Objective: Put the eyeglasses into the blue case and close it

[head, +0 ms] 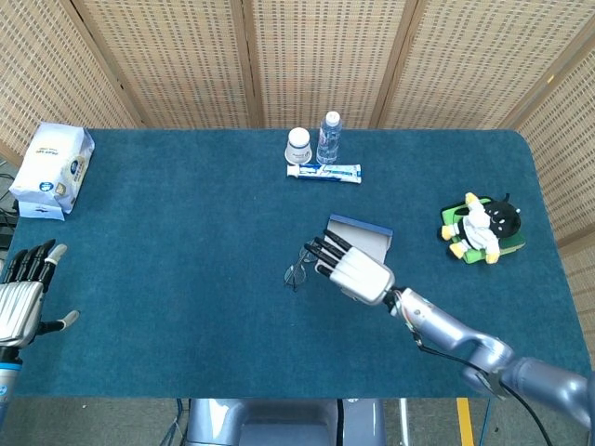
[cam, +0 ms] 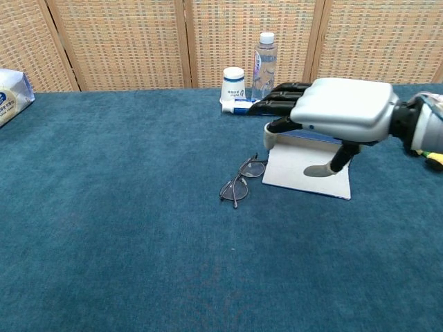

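Right hand point(head: 353, 272) open, empty, above case point(head: 356, 247); should lower onto glasses point(head: 299, 264) mid-table, pinching frame gently.

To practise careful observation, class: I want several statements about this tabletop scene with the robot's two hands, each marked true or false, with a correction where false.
1. The eyeglasses lie on the table beside the blue case, not inside it. True.
2. The blue case is closed. False: it lies open, its pale inside showing.
3. The right hand is above the case and holds nothing. True.
4. The left hand grips the eyeglasses. False: it is at the table's near left edge, open, far from them.
5. The water bottle lies on its side. False: it stands upright by the white cup.
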Available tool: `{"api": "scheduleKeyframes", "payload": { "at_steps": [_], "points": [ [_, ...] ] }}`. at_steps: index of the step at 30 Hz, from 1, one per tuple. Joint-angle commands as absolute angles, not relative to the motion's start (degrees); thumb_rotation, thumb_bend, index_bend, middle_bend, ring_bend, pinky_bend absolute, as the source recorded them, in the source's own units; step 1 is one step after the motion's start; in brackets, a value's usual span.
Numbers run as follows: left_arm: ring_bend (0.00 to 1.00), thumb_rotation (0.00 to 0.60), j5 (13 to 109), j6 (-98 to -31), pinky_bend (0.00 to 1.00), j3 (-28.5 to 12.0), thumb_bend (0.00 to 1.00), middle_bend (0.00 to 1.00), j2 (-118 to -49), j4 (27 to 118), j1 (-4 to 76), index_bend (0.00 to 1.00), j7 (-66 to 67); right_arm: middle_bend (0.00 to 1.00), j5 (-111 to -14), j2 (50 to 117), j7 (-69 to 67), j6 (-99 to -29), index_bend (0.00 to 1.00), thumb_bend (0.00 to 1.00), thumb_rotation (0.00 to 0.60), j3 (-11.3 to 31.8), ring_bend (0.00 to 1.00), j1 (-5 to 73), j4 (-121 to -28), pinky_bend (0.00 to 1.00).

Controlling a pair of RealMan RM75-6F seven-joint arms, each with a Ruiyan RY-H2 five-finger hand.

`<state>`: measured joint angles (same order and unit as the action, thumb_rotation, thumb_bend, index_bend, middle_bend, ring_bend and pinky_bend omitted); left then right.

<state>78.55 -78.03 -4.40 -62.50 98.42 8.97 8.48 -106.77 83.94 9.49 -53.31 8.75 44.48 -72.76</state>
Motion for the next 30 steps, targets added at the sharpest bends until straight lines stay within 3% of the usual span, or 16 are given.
{"api": "scheduleKeyframes", "payload": {
  "at_steps": [1, 16, 30],
  "points": [
    [0.0, 0.6, 77.49, -77.23, 0.0, -4.73, 0.01, 0.0, -62.57, 98.41, 9.39, 0.0, 8.94, 0.06, -105.0, 88.16, 12.47, -49.46, 0.33, 0.34, 0.6, 10.25, 0.0, 48.03, -68.0, 0.05],
    [0.0, 0.6, 74.77, -75.23, 0.0, -5.29, 0.01, 0.0, -62.65, 97.61, 10.31, 0.0, 8.45, 0.07, -100.13, 99.65, 15.78, -43.11, 0.34, 0.34, 0.6, 11.07, 0.0, 56.16, -53.62, 0.07],
    [0.0, 0.6, 73.52, -74.57, 0.0, -5.52, 0.01, 0.0, -62.69, 97.28, 10.83, 0.0, 8.47, 0.07, -95.92, 103.86, 15.27, -41.85, 0.35, 0.35, 0.6, 10.06, 0.0, 58.19, -48.72, 0.07]
  ]
}}
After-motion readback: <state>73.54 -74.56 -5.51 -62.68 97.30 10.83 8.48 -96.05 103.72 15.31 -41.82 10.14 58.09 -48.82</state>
